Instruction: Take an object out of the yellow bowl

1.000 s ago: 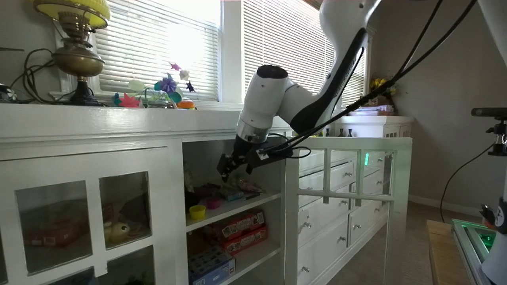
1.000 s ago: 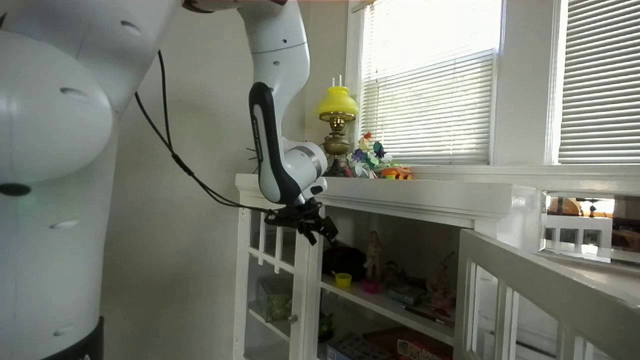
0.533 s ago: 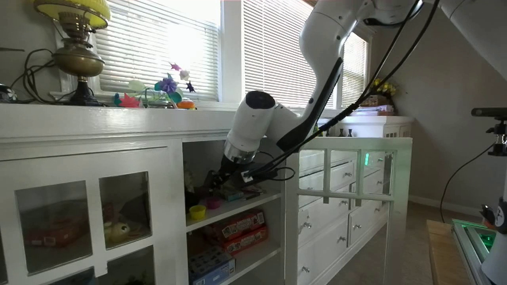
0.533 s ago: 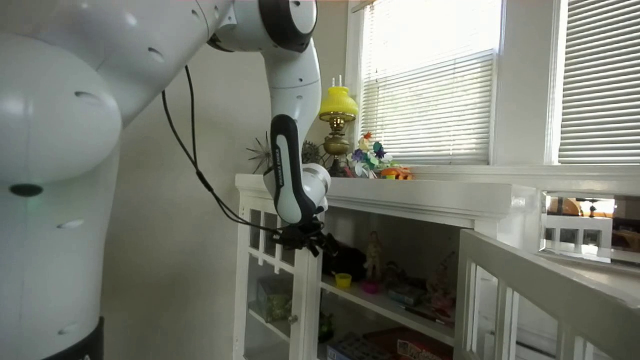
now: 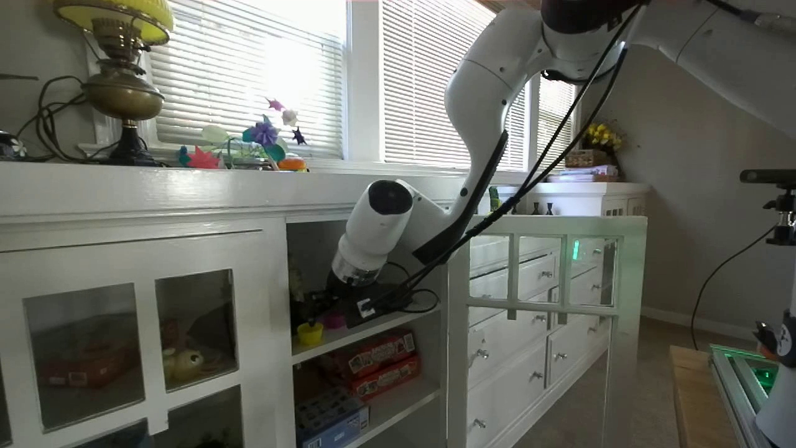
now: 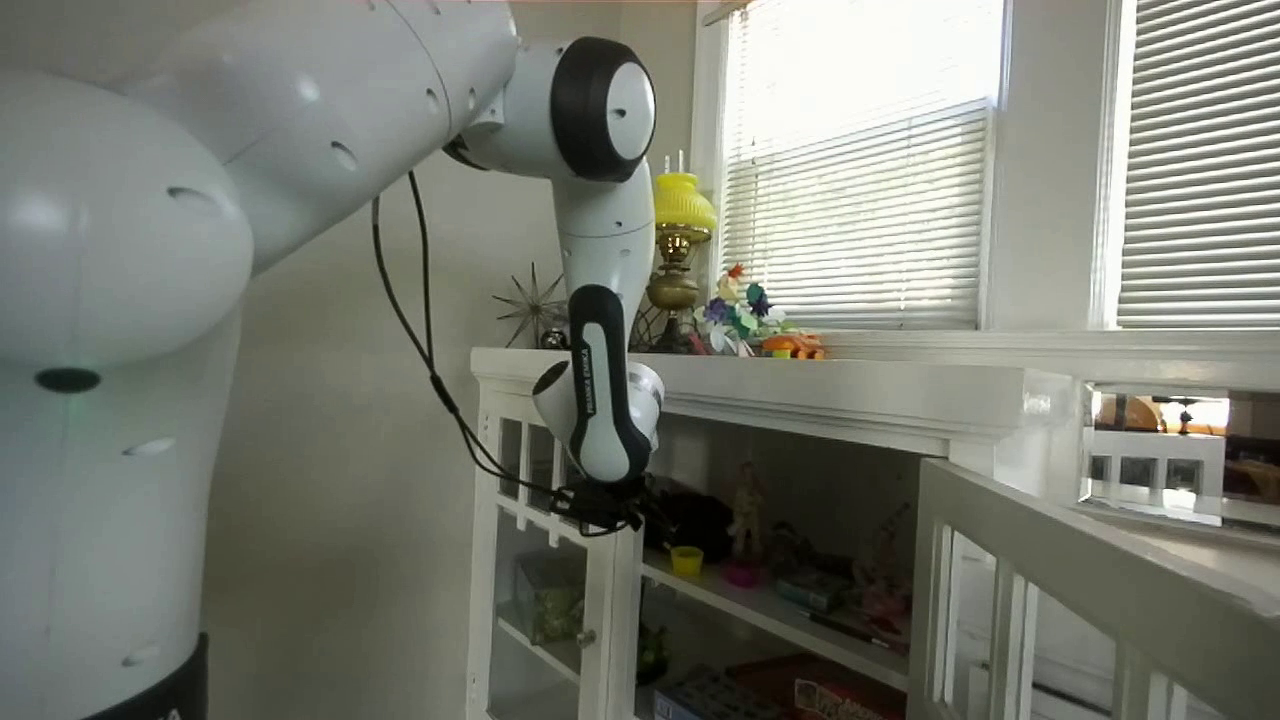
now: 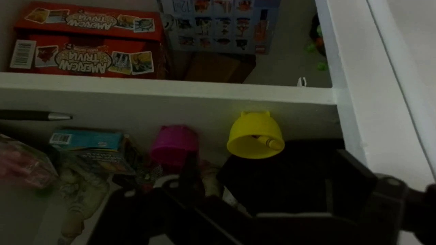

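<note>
The small yellow bowl [image 5: 310, 334] stands upright near the front edge of the cabinet's upper shelf. It also shows in an exterior view [image 6: 686, 560] and in the wrist view [image 7: 252, 127]. A short yellow crayon-like stick [image 7: 270, 142] lies in it, leaning on the rim. My gripper [image 7: 267, 159] is open, its dark fingers spread to either side of the bowl in the wrist view, with nothing between them. In an exterior view the gripper [image 5: 314, 305] is dark and blurred close above the bowl; contact with it cannot be told.
A pink cup [image 7: 175, 144] stands beside the bowl. A black object [image 7: 289, 177] lies behind it. A teal box [image 7: 89, 140] and a pen [image 7: 34, 115] share the shelf. The cabinet's side frame [image 7: 361, 102] is close to one finger. The open glass door [image 5: 553, 261] stands beside the arm.
The arm has come down and into the cabinet opening, bringing the gripper from above the shelf to close by the yellow bowl. The bowl has not moved.
</note>
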Robot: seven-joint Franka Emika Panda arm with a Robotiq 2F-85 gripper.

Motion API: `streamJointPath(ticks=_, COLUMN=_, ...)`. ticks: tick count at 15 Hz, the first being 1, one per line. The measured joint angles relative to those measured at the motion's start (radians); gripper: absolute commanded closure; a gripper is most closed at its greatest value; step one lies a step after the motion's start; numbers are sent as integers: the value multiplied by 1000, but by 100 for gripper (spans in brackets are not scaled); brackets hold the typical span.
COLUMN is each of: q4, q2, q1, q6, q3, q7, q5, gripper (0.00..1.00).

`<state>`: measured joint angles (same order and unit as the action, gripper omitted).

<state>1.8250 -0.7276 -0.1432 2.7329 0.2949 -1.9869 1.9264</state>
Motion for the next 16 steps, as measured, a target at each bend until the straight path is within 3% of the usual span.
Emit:
streamJointPath(ticks=8, q4=-122, q2=-98, q1=3, q6=0, q3=0, q7=-29, q5=57, gripper=0)
streamJointPath(ticks=9, q4=-131, q2=-107, q1=4, q6=0, q3=0, q7=-29, q5=57, gripper=4)
streamJointPath(ticks=10, q4=-138, q2=-115, q1=5, q6=0, q3=0, q7=-29, q5=57, gripper=28)
streamJointPath(ticks=12, q4=-153, q2=-129, q1=7, q6=-1, q3=1, q7=-29, q5=57, gripper=32)
streamJointPath(ticks=16, q4=-176, q2=-148, q1=15, q6=-8, q3=1, q7=-29, q5=57, gripper=61)
